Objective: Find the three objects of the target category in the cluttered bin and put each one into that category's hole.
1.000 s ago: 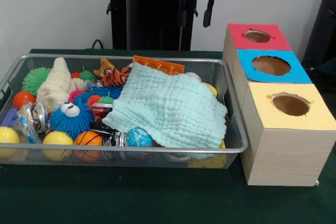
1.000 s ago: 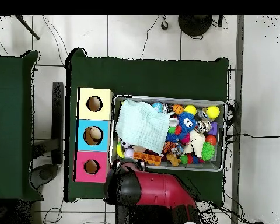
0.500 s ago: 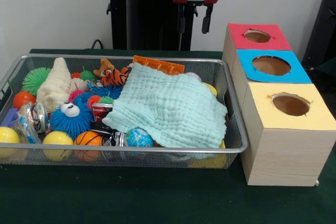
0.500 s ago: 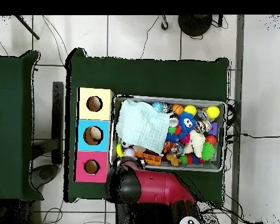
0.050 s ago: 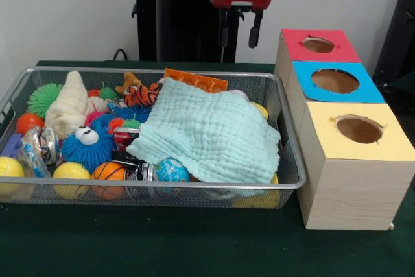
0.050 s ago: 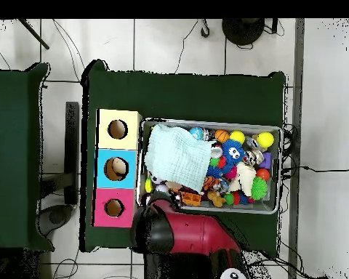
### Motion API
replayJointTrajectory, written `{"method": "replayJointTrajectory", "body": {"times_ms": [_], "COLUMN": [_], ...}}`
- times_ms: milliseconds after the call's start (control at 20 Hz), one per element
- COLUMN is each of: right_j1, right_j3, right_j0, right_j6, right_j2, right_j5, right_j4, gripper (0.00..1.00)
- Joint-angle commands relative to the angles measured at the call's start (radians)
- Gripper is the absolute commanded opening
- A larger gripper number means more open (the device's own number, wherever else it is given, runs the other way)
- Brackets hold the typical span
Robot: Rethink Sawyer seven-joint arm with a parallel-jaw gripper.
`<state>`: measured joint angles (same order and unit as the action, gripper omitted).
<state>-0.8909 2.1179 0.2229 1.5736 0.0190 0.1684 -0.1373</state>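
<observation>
A wire bin [image 5: 162, 185] holds a jumble of toys, and a pale green cloth [image 5: 207, 131] covers its right half. Showing around the cloth are a tiger plush [image 5: 139, 94], an orange tray piece [image 5: 194, 80], a blue fuzzy creature [image 5: 87, 144], yellow balls [image 5: 70, 172], a small basketball [image 5: 108, 173] and a globe ball [image 5: 172, 170]. My gripper [image 5: 239, 32] hangs open and empty above the bin's far edge, clear of everything. In the overhead view the red arm [image 6: 195, 236] hides the gripper at the bin's [image 6: 206, 122] lower left corner.
Three wooden boxes with round holes stand in a row beside the bin: red top [image 5: 343, 52], blue top [image 5: 369, 92], yellow top [image 5: 324, 144]. A green spiky ball [image 5: 42, 98], a cream cloth toy [image 5: 68, 105] and an orange ball [image 5: 27, 121] fill the bin's left end.
The gripper has come down slightly and the arm has edged closer to the bin. Nothing in the bin has moved.
</observation>
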Motion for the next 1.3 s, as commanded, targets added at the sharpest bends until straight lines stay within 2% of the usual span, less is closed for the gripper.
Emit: {"method": "replayJointTrajectory", "body": {"times_ms": [50,250,600,1050,1300], "right_j1": [0.071,0.11,0.121,0.122,0.113], "right_j3": [-0.109,-0.121,-0.13,-0.146,-0.115], "right_j0": [-0.017,-0.021,-0.024,0.05,0.111], "right_j6": [0.174,0.173,0.169,0.128,0.093], "right_j2": [-0.023,-0.025,-0.026,0.026,0.076], "right_j5": [-0.126,-0.151,-0.156,-0.141,-0.073], "right_j4": [-0.003,0.008,0.015,-0.015,-0.023], "gripper": [1.0,1.0,1.0,1.0,1.0]}}
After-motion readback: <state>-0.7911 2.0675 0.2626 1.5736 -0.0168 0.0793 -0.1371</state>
